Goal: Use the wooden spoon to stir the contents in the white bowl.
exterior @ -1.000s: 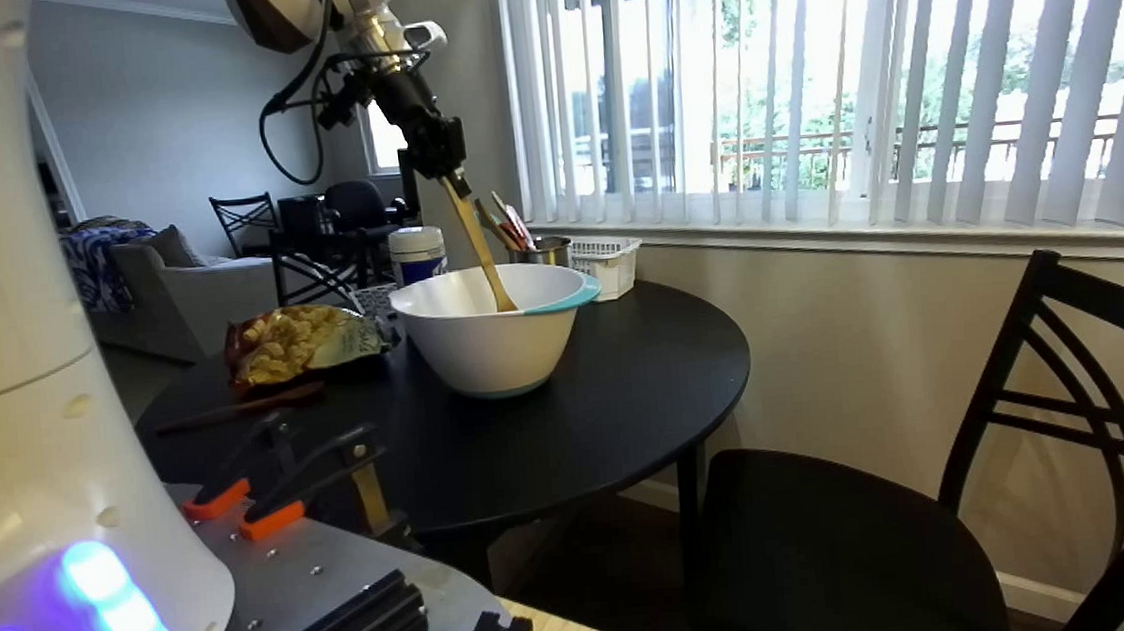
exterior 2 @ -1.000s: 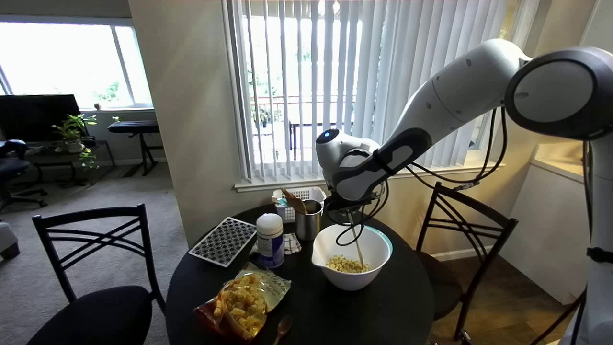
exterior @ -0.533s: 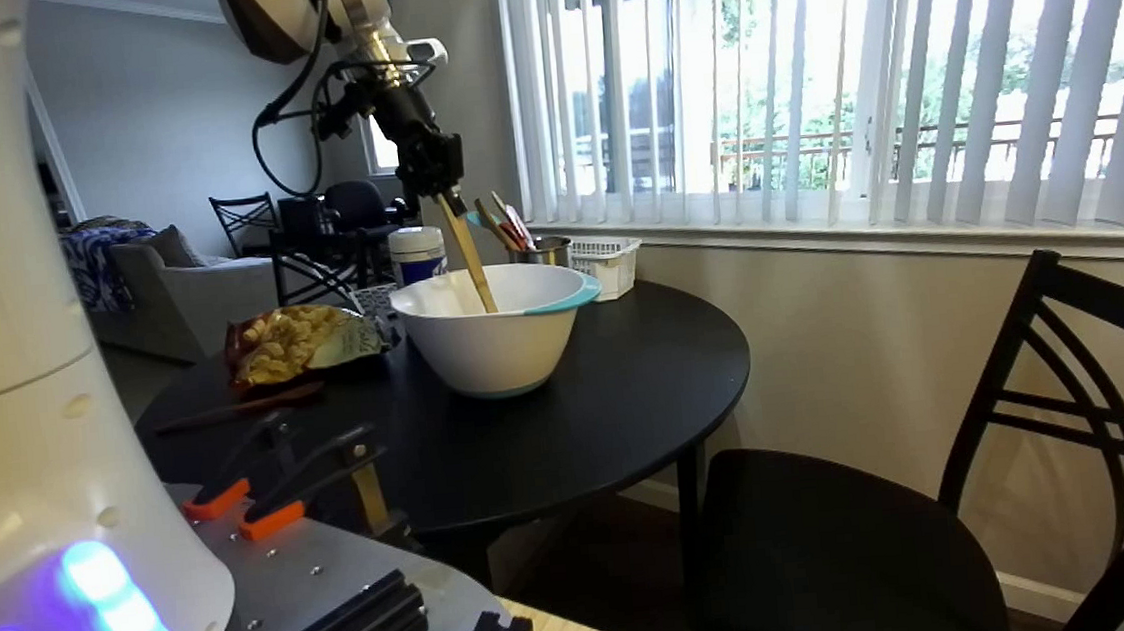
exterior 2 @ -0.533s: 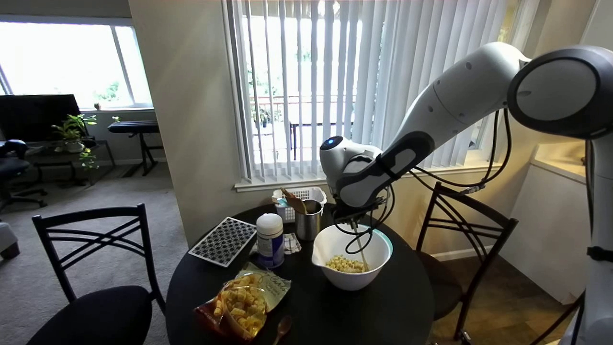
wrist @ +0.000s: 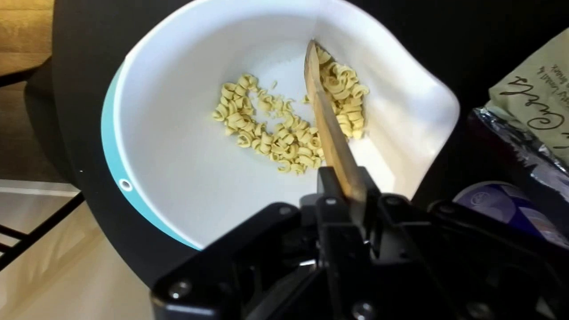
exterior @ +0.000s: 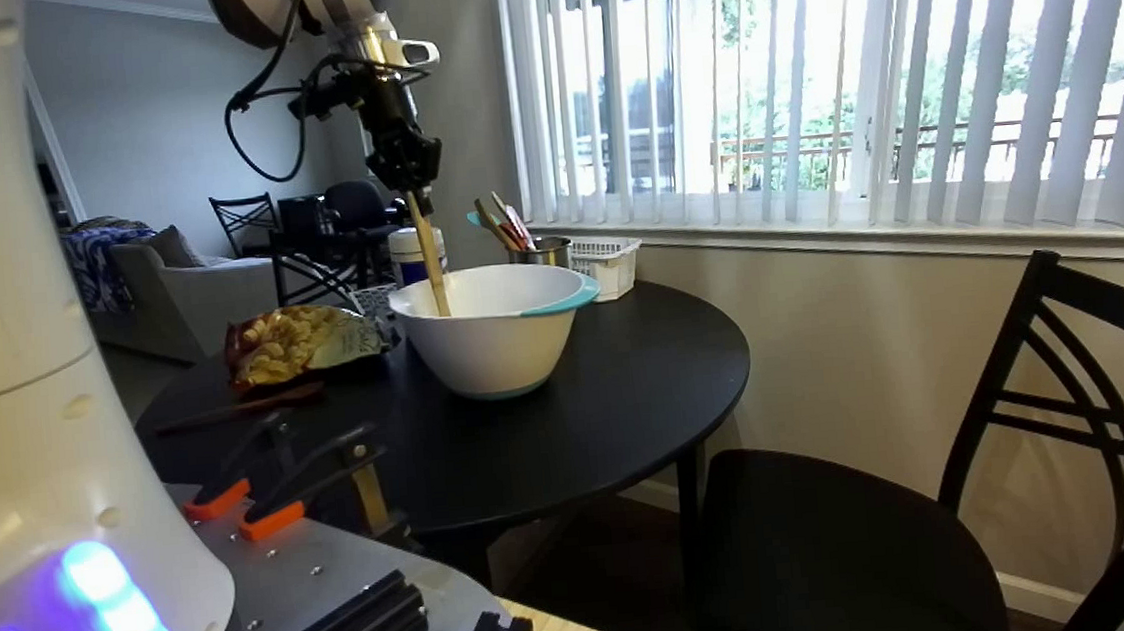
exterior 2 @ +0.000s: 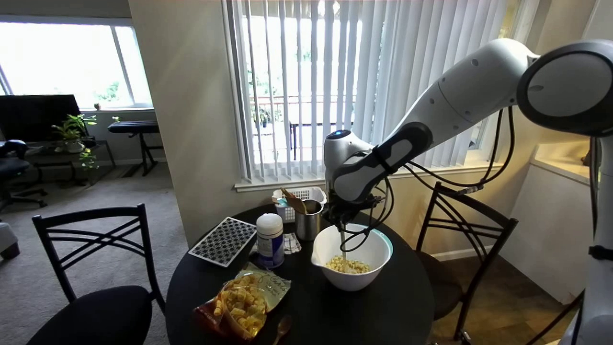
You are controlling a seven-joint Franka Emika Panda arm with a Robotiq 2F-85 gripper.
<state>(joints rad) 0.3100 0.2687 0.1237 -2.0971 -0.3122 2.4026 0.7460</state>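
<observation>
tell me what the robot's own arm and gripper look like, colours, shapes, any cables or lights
The arm is white, smooth and rounded, with a grey joint cover rimmed in darker grey. Black cables loop off it, and bluish lights glow on its white base. The gripper is black and jointed, with silvery screws and blocky fingertips.

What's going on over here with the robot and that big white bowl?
A robot arm has its gripper shut on a wooden spoon, apparently to stir. The spoon's lower end is down inside a large white bowl, with curly pale-yellow pieces on both sides of it. The bowl stands upright on a round black table.
</observation>
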